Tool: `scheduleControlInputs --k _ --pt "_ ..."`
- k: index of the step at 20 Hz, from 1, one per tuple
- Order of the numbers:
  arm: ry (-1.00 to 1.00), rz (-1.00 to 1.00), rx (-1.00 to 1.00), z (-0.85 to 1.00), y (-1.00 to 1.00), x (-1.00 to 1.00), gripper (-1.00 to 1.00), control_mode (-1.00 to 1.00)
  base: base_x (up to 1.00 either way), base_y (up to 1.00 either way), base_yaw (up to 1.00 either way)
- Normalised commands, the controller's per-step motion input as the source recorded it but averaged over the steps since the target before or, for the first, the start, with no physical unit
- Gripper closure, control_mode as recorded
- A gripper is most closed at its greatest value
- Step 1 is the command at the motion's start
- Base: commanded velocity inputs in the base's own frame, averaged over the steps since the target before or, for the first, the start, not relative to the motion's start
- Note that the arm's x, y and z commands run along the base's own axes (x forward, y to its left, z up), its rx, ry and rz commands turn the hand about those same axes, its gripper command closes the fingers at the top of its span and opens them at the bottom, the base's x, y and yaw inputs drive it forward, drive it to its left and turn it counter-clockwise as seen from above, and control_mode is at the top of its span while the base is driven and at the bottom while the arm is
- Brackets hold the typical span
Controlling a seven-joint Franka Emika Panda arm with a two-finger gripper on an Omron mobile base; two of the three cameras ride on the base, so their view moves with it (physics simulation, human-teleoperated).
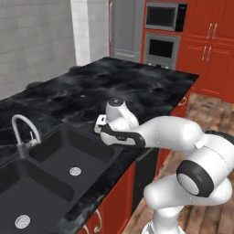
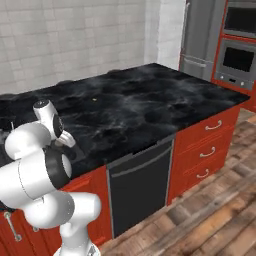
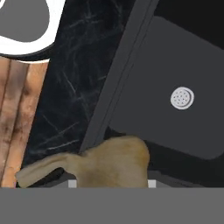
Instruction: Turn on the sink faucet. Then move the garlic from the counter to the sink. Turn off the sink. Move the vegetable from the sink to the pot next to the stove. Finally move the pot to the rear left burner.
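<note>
The tan-brown garlic [image 3: 111,162] sits clamped at the bottom of the hand view, and my gripper [image 3: 111,183] is shut on it. In the left base view the gripper [image 1: 98,127] hangs over the black marble counter [image 1: 137,87], just by the right rim of the dark double sink [image 1: 59,137]. The hand view looks down on that rim and on the near basin [image 3: 175,57] with its silver drain [image 3: 182,97]. At the sink's far left stands the gooseneck faucet [image 1: 20,130]. The pot and the stove are out of view.
Red cabinet fronts [image 2: 205,150] and a dark dishwasher panel [image 2: 140,185] face the wooden floor [image 2: 210,220] below the counter. A steel fridge [image 1: 127,27] and wall ovens [image 1: 162,32] stand beyond the counter's far end. A tiled wall [image 2: 75,40] runs behind it.
</note>
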Motion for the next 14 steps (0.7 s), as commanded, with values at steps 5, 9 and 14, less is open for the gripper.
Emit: scheduleControlInputs --k 5,9,14 --pt "0.0 0.0 0.0 0.0 0.0 0.0 1.0 1.0 0.0 -0.2 -0.54" --pt "0.0 0.0 0.0 0.0 0.0 0.0 1.0 1.0 0.0 -0.14 -0.54" --pt "0.0 0.0 0.0 0.0 0.0 0.0 1.0 1.0 0.0 -0.11 -0.53"
